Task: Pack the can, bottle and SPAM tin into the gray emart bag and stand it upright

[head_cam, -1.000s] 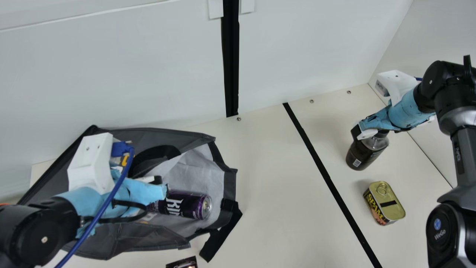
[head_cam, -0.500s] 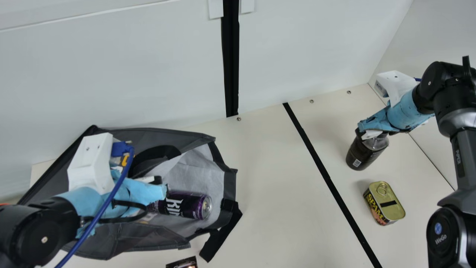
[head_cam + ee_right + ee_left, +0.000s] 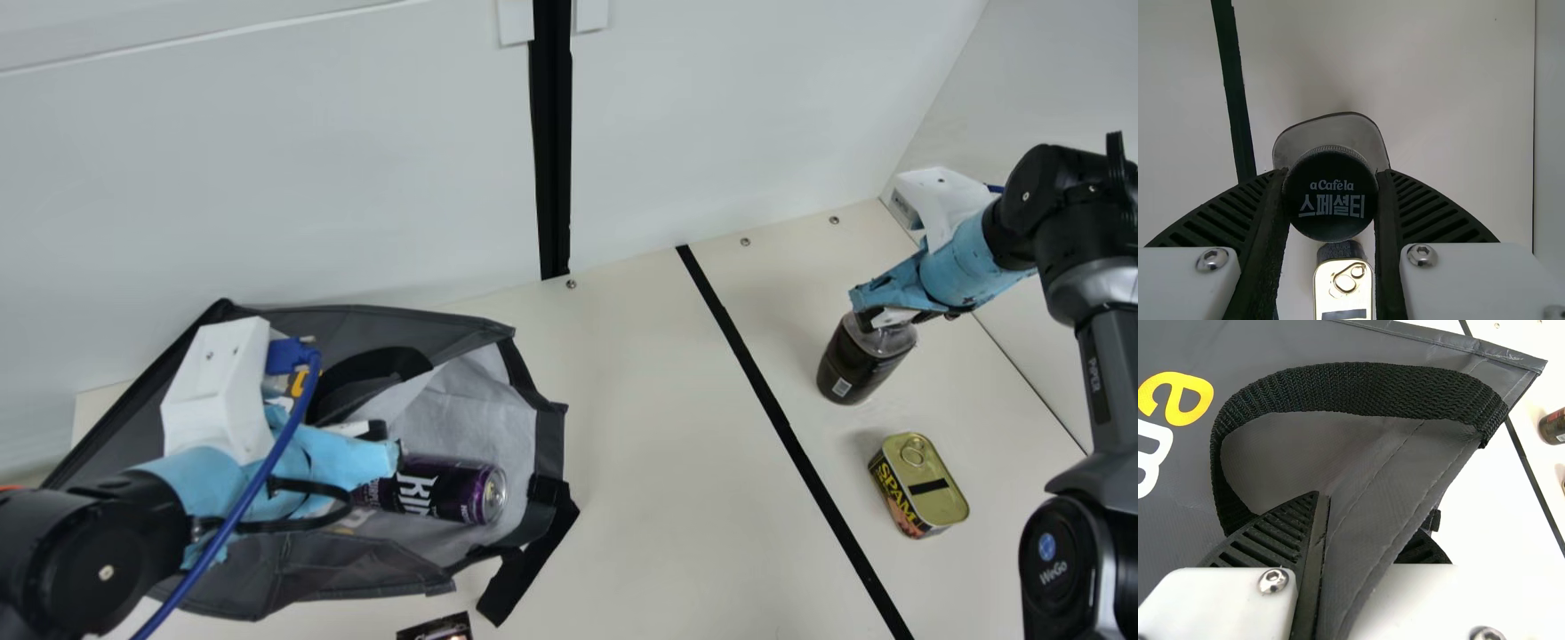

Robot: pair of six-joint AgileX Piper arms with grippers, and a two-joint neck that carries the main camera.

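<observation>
The gray emart bag (image 3: 356, 578) lies on its side at the left, its mouth facing right, with the purple can (image 3: 444, 489) lying in the opening. My left gripper (image 3: 391, 444) is at the bag's upper edge; in the left wrist view this gripper (image 3: 1358, 540) is shut on the gray fabric beside the black handle (image 3: 1365, 383). At the right, my right gripper (image 3: 867, 311) holds the dark bottle (image 3: 858, 360) by its top. In the right wrist view, the gripper (image 3: 1330, 200) has its pads on both sides of the black cap (image 3: 1330, 193). The SPAM tin (image 3: 925, 484) lies near the bottle.
A black tape line (image 3: 782, 427) runs across the cream table (image 3: 658, 444) between bag and bottle. A pale wall (image 3: 356, 178) rises behind. A small dark printed item (image 3: 440, 628) is at the front edge of the view, below the bag's black strap (image 3: 529, 560).
My right gripper has closed in on the bottle's top, and both have shifted slightly left and back. My left arm, the bag, can and tin have stayed put.
</observation>
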